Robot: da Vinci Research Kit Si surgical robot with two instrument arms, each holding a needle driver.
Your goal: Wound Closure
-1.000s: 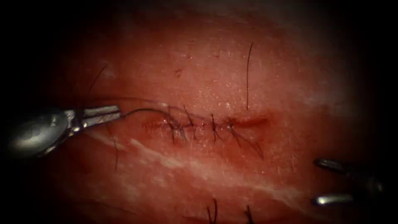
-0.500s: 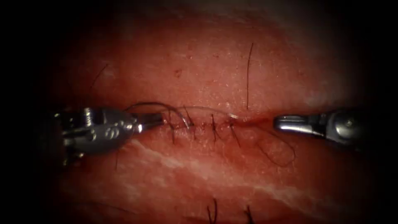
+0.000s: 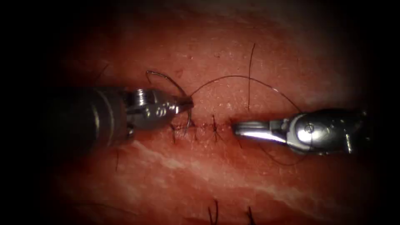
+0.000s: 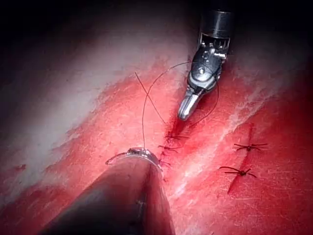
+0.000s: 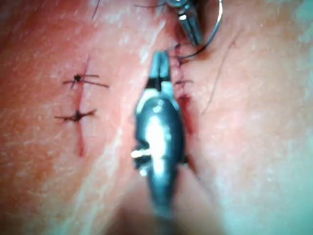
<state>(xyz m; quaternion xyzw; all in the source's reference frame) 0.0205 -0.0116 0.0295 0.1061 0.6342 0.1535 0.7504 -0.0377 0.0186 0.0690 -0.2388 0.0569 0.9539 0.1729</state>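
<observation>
The cut (image 3: 208,125) runs across the tissue (image 3: 208,175) and carries several dark stitches. My left tool (image 3: 186,102) sits at the cut's left end, shut on the curved needle (image 3: 168,79) near mid-curve. One half of the needle arcs up and to the left; the other drops to the cut line beside the left stitches. Whether its end is in the tissue I cannot tell. Thread (image 3: 233,76) arches from the needle over the cut and passes in front of my right tool (image 3: 236,127). That tool lies shut at the cut's right end, with nothing seen between its jaws. The needle (image 4: 132,152) (image 5: 219,22) glints in both wrist views.
A loose dark strand (image 3: 249,75) stands upright on the tissue above the cut. Finished stitches (image 3: 214,212) lie near the lower edge, also seen as two knotted stitches (image 4: 244,146) (image 5: 78,78). A slack thread loop (image 3: 283,163) sags below the right tool.
The left tool moved right and up with the needle to the cut's left end. The right tool, open at the lower right, came in to the cut's right end and shut. The thread rose into an arch.
</observation>
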